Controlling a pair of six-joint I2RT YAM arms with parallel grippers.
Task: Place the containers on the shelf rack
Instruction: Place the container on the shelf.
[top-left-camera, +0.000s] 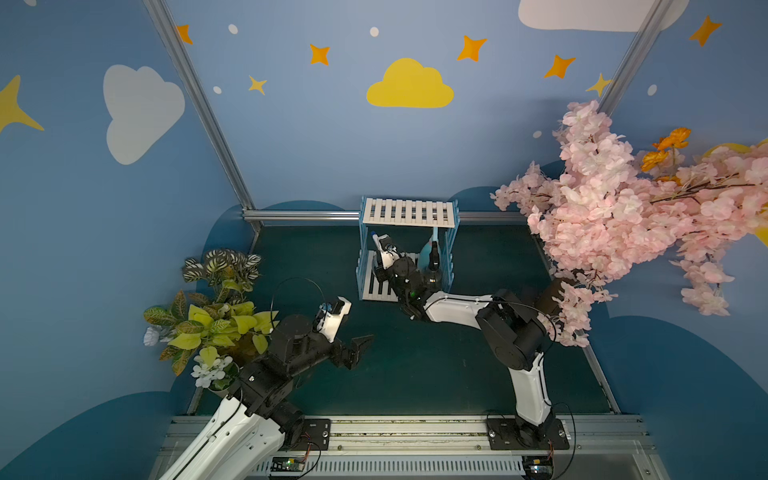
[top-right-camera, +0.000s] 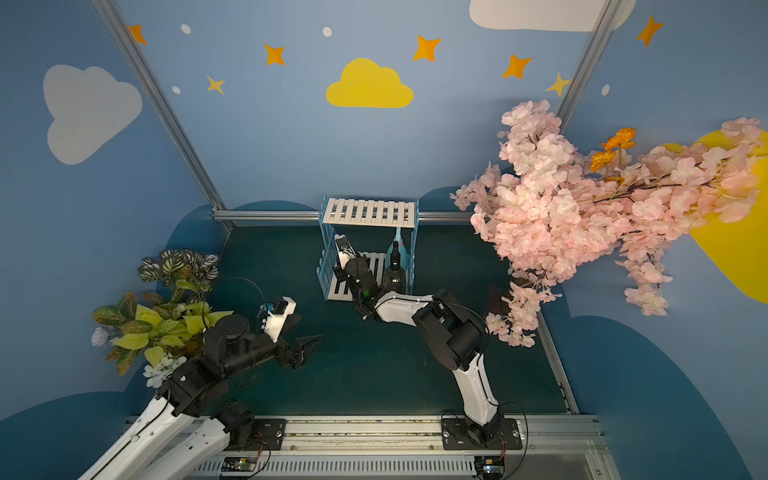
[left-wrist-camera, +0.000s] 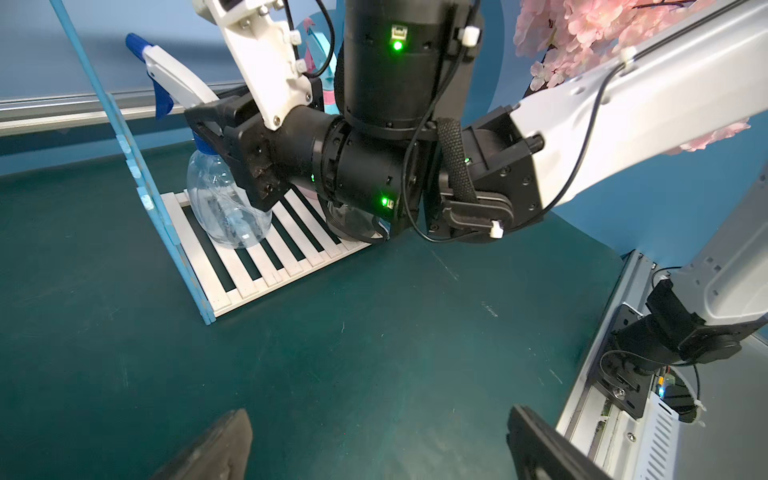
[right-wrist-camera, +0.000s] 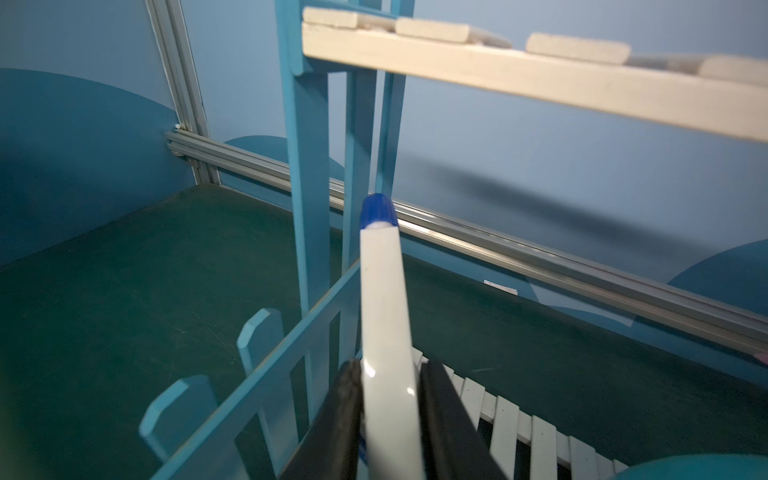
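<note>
Right hand (right-wrist-camera: 392, 419) is clamped narrow on the white trigger head of the clear bottle (left-wrist-camera: 224, 208), black fingers on both sides of it and the blue nozzle tip poking out past them toward the far left. The bottle is inside the shelf rack (top-left-camera: 409, 212), at the left end of the lower shelf (left-wrist-camera: 257, 270), just beside the blue picket side. Its base looks like it's down on the white slats, but I can't tell for sure from the wrist view.

The other two are on that same lower shelf at the right end: the light-blue bottle (top-left-camera: 424, 258) further back and the dark bottle (top-right-camera: 395, 276) right in front of it, close enough that they overlap in both top views. The top shelf has nothing on it.

Left hand (left-wrist-camera: 374, 446) is spread wide and holding nothing, hanging over the green counter (top-left-camera: 415, 374) on the near left, well apart from the rack and next to the leafy plant (top-left-camera: 208, 320)
</note>
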